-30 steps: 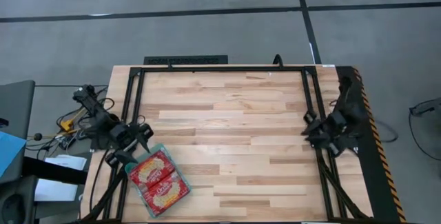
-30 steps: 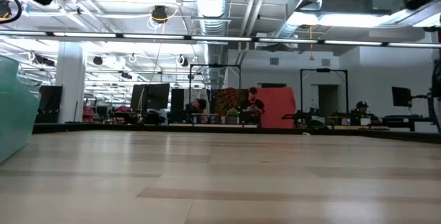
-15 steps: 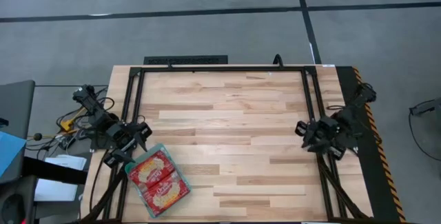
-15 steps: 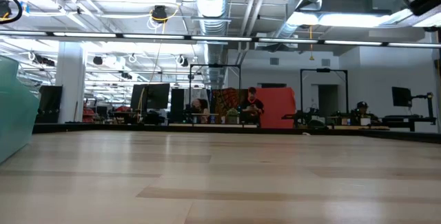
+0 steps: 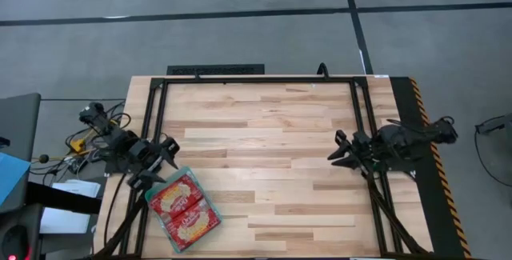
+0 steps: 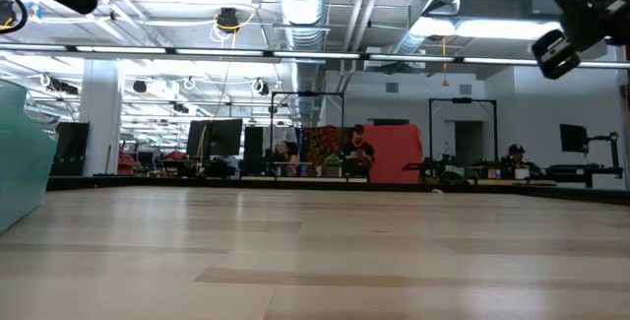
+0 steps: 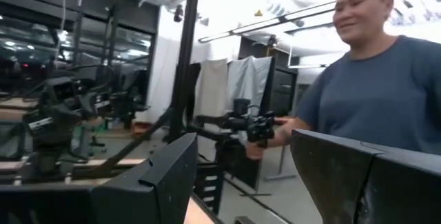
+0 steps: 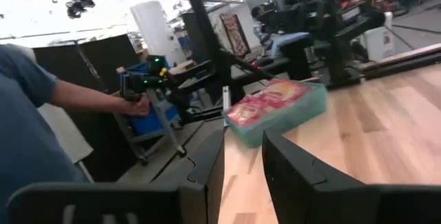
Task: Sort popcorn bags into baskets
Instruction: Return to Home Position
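Observation:
The basket (image 5: pixel 154 212), a shallow teal tray, sits near the table's near-left corner. Red popcorn bags (image 5: pixel 186 208) with yellow-cream pictures lie flat in it, two abreast on top. The right wrist view shows the basket (image 8: pixel 293 119) and the bags (image 8: pixel 270 98) across the table. The basket's wall (image 6: pixel 20 162) stands at the low view's left edge. My left gripper (image 5: pixel 170 150) hovers open just beyond the basket's far end, at the table's left edge. My right gripper (image 5: pixel 334 150) is open above the table's right part. Both are empty.
A black frame (image 5: pixel 256 79) runs around the table top. Bare wood (image 5: pixel 264 156) spreads between the two grippers. A person (image 7: pixel 372 93) stands at the table's near side, with a hand-held device (image 8: pixel 148 79) in the hand.
My right arm has unfolded from the table's right edge, and its gripper has swung toward the table's left, over the wood. In the low view it has dropped into sight at the upper right. The basket and bags have stayed put.

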